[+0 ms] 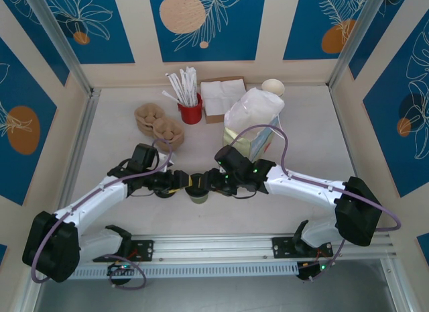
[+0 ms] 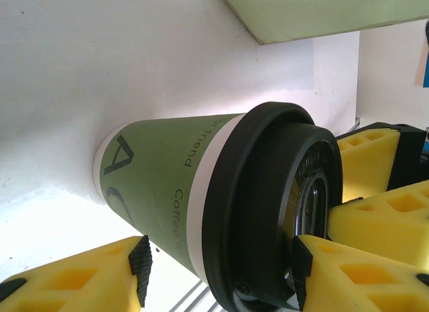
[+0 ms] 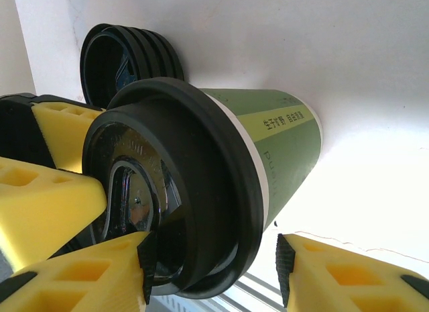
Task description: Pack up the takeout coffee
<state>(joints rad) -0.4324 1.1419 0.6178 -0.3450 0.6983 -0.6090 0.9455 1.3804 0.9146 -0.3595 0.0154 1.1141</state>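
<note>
K: White table, blue-patterned walls behind. Status on the takeout coffee?

M: Upright on the table, squarely between both tools. Black lid seated on the rim (flush on the near side, far side hidden).

K: Left gripper?

M: Roughly half spread, cup between its pads. One pad beside the green wall, the other at the lid edge. Contact not confirmable, so can't call it a grip.

K: Right gripper?

M: Same story from the opposite side. About half spread, lid between the pads, sliver of daylight at one pad. No confirmed hold there either. Stack of spare lids just past the cup from its fingertips.

K: Progress?

M: Early-to-mid, at a guess. Done, by the look of it: lidding. Not done: packing. Cup not inside anything yet. Clear plastic bag well beyond the right gripper, pulp carriers beyond the left one, neither touching the cup.

K: Left to do?

M: Probably: secure a hold, lift, carry forward, set down in the bag or a carrier. Unclear which.
</note>
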